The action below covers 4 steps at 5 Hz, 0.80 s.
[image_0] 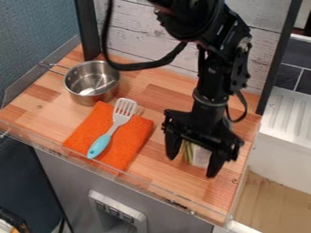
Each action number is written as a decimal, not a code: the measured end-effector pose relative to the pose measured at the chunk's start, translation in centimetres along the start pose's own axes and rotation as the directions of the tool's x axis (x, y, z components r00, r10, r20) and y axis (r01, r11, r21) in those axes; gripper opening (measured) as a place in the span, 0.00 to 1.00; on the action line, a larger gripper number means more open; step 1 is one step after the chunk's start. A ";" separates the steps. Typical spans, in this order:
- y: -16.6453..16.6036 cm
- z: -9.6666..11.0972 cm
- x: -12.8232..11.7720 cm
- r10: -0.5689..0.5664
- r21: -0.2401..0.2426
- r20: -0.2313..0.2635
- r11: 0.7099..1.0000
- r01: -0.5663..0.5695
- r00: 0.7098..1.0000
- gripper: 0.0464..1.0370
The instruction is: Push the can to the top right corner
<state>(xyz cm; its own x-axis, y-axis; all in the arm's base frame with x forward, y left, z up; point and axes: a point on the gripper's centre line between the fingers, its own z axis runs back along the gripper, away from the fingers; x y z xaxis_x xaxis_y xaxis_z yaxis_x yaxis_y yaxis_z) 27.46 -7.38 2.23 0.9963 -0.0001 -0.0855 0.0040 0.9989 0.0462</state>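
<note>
Gripper (192,166) right of centre in the frame, black, pointing down over the counter; its two fingers stand well apart, one to either side of the can (198,155); cannot tell whether either of them touches it. Can sits on the wood between and partly behind the fingers, right of centre and below the middle of the frame; pale whitish side, greenish-yellow stripes toward its left; much of it hidden by the gripper, contents cannot be told.

Metal pot (77,82) at upper left; round, shiny, open-topped, loop handle toward the left edge of the frame; a pale patch at the bottom inside, glare or contents, cannot tell which.

Orange cloth (138,132) left of centre, soft-looking; slotted spatula (117,125) lying across it, pale grey head toward the top of the frame, smooth light-blue handle toward lower left.

Counter (152,175) of wooden strips in mixed tan and reddish tones, clear edging along its front; whitewashed planks (142,34) upright behind, visible grain, black posts at either side; ridged white drainboard (285,113) at the right edge; grey panel (115,207) at lower left of centre, small dark buttons in a row, markings too small to tell.
</note>
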 end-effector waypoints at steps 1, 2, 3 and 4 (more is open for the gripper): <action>0.8 0.3 2.3 0.060 0.005 0.015 0.998 -0.060 0.998 0.96; 1.7 0.7 4.6 0.121 -0.006 0.043 0.993 -0.121 0.992 0.96; 2.5 0.9 6.3 0.156 -0.024 0.053 0.988 -0.155 0.986 0.96; 2.6 1.2 8.2 0.140 -0.014 0.090 0.990 -0.139 0.986 0.96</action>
<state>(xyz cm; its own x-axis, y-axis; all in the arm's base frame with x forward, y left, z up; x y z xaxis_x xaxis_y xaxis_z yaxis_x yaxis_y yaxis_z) 35.78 -4.80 2.80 0.9907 0.1352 0.0122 -0.1356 0.9898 0.0440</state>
